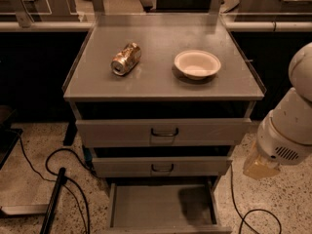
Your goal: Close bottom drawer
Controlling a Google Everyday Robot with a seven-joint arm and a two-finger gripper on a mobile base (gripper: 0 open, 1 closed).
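The bottom drawer [146, 206] is pulled far out at the foot of the grey cabinet. It is a shallow flat grey tray, empty, with a dark shadow on its floor. Its front lies at the lower edge of the view and its handle is out of view. My white arm [287, 130] comes in from the right. My gripper [261, 165] hangs at its lower end, to the right of the cabinet, level with the middle drawer and higher than the bottom drawer. It touches nothing.
The top drawer [164, 131] and middle drawer [162, 167] stand slightly out, each with a dark handle. On the cabinet top [161, 82] lie a crushed can [126, 59] and a white bowl [197, 64]. Black cables [63, 169] run over the speckled floor on the left and right.
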